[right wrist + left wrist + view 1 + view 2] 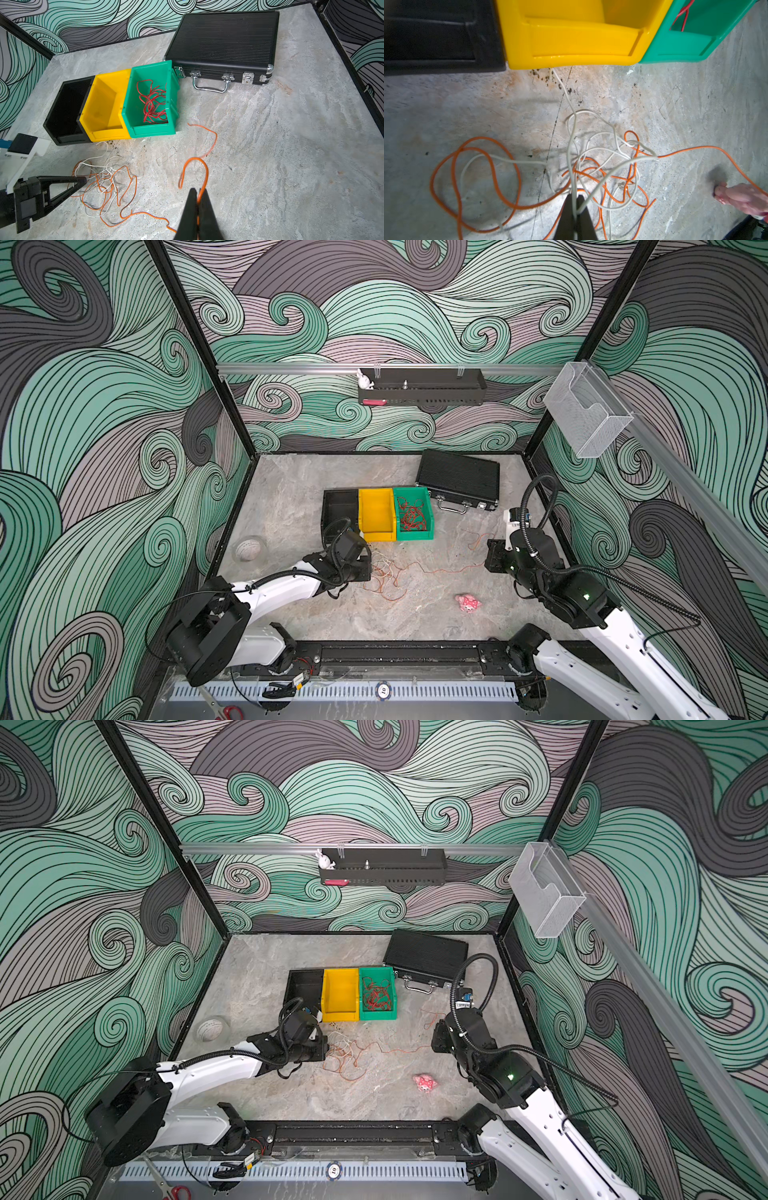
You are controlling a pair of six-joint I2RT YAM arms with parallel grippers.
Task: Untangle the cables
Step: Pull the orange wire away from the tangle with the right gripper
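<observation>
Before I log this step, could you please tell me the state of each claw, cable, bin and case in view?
left claw: shut on white cable
right claw: shut on orange cable
white cable and orange cable: tangled together on the table
red cable: loosely bundled inside green bin
yellow bin: empty
black bin: looks empty
black case: closed, lying flat

Bins: black bin (338,510), yellow bin (376,510), green bin (413,536), in a touching row mid-table.
Case: black case (459,479), closed, lying flat, just behind the green bin.
Plush toy (468,603): pink, near the front.
Tape roll (249,549): at the left edge.
</observation>
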